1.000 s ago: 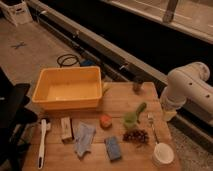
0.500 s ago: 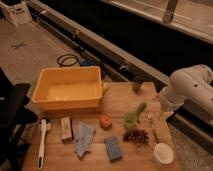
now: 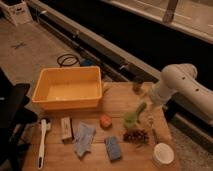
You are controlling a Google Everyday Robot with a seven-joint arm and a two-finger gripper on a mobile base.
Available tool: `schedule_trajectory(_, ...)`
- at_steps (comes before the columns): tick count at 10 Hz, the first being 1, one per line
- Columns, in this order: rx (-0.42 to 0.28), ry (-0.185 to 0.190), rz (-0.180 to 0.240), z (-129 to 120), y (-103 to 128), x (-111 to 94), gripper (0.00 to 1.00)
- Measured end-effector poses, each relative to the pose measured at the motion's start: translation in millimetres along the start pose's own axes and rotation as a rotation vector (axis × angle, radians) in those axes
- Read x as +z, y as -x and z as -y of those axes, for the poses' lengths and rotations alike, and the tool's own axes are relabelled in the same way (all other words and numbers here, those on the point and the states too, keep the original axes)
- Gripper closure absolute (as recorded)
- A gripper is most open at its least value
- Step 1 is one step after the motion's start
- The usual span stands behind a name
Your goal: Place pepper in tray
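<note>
Pepper not yet picked up. It lies on the bench right of centre. Its lower end is at the small green cup and its upper end points up-right toward the arm. Can't tell whether it leans on the cup or sits partly in it. Tray is at the bench's back-left, well apart from the pepper.

Gripper hangs at the end of the white arm, just right of & a bit above the pepper's upper end. Jaws released, spread wide, nothing in them.

Step in hand, by judgement: approach & grasp. To do it well:
- Set jaws across the pepper's short axis, not along it.
- Come down on the free upper half, away from the cup, so it isn't knocked.
- Close slowly & centred, since a slim curved thing will prob. roll or twist.
- Keep clear of the orange lump & the dark grape-like cluster nearby.
- Lift straight up first. If the pepper drags the cup, ease off.
- Then swing left, high enough to pass the tray's flared rim, & let go low inside the tray, not over its edge.
</note>
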Motion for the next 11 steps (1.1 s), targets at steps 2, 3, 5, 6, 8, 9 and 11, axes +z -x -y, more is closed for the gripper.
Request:
schedule_trajectory(2, -0.002, -0.001, -0.001, 1, 1, 1, 0.35)
schedule_trajectory(3, 0.0, -0.002, -0.003, 0, 0, 1, 0.35)
schedule_trajectory(5, -0.032, 0.004, -0.01, 14, 7, 12, 0.35)
schedule_trajectory(6, -0.053, 0.004, -0.014, 24, 13, 18, 0.35)
schedule_trajectory(8, -0.076, 0.006, -0.045, 41, 11, 36, 0.35)
schedule_trajectory(9, -0.083, 0.012, -0.062, 45, 6, 46, 0.35)
schedule_trajectory(11, -0.093, 0.021, -0.091, 48, -5, 54, 0.35)
